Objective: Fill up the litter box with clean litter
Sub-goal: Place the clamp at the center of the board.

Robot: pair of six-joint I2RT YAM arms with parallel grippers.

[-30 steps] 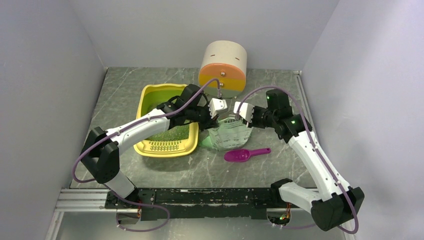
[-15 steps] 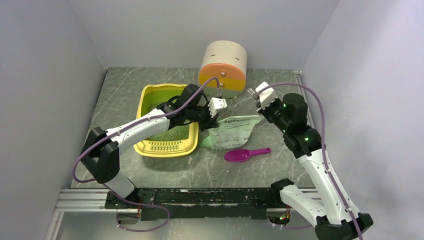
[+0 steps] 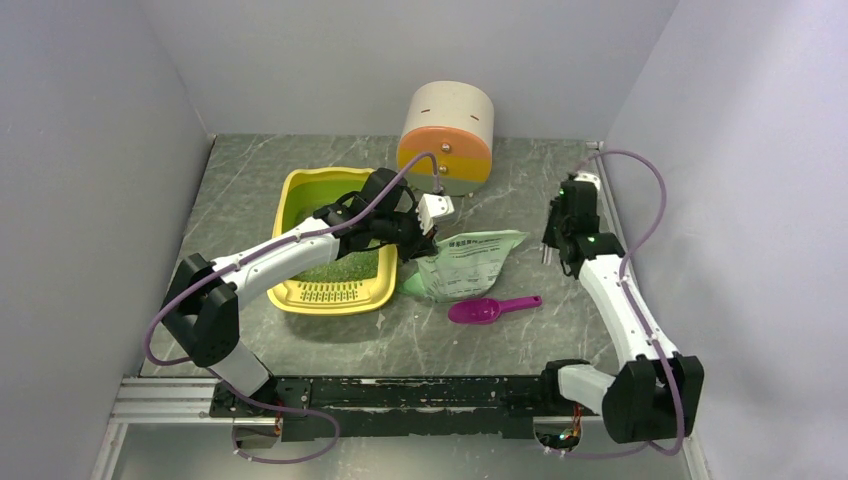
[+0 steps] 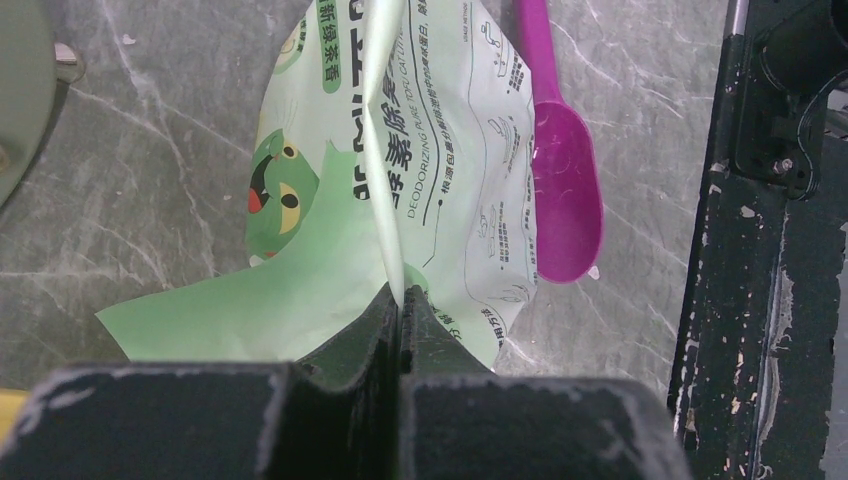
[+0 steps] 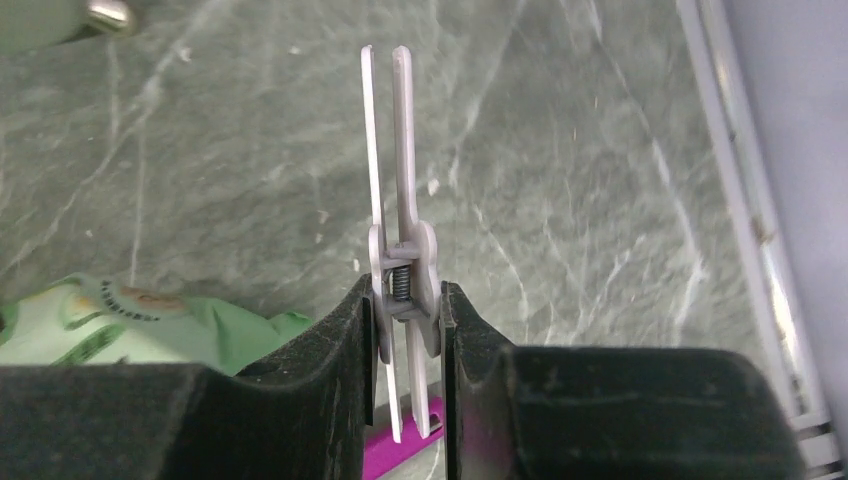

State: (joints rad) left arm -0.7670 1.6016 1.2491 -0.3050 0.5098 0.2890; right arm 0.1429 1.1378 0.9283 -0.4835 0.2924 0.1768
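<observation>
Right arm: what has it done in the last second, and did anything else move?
The right hand left the top of the bag and swung away to the right, gripping a pale spring clip. The bag's freed corner flopped out rightwards. The left hand stayed pinched on the bag; litter box, scoop and round cabinet did not move.

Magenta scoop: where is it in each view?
Top external: magenta scoop lies centre-right, on the near side of the litter bag.
Left wrist: scoop upper right, beside the litter bag.
Right wrist: a sliver at the bottom edge, behind the spring clip.
Shared landmark: the litter bag.
</observation>
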